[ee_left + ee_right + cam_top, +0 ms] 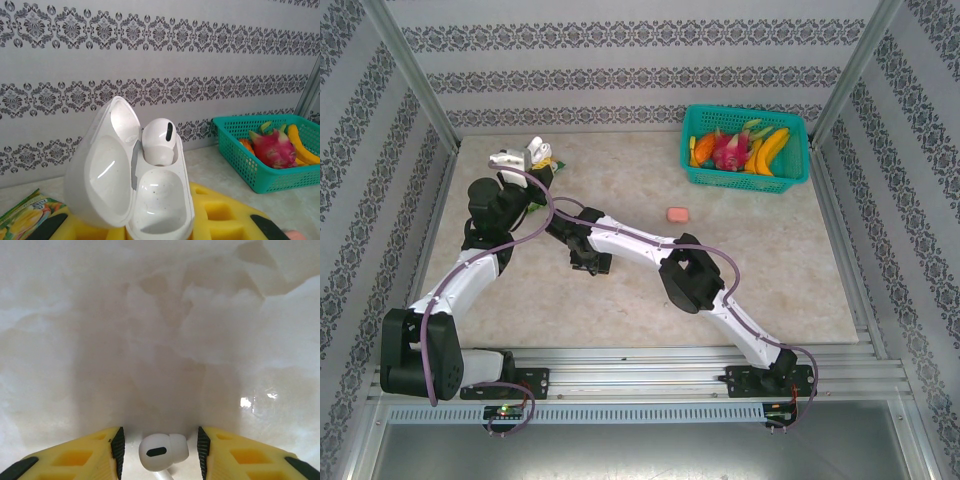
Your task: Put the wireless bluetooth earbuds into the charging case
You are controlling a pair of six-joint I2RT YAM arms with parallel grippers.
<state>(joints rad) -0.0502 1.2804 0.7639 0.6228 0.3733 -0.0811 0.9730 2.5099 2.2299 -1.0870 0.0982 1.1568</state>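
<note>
My left gripper (160, 227) is shut on the white charging case (160, 200) and holds it up at the back left of the table (520, 158). The lid (97, 180) is swung open to the left. One white earbud (159, 141) sits in the upper socket, and the lower socket holds nothing. My right gripper (159, 446) is down at the tabletop with its jaws open. A second white earbud (163, 452) lies between the black pads (118, 450), with a gap on each side. From above, the right gripper (590, 262) is left of the table's centre.
A teal basket (798, 175) of toy fruit stands at the back right. A small coral-pink case (677, 214) lies mid-table. A green and yellow packet (25, 212) lies under the left gripper. Patterned walls and metal rails enclose the marble tabletop (790, 270).
</note>
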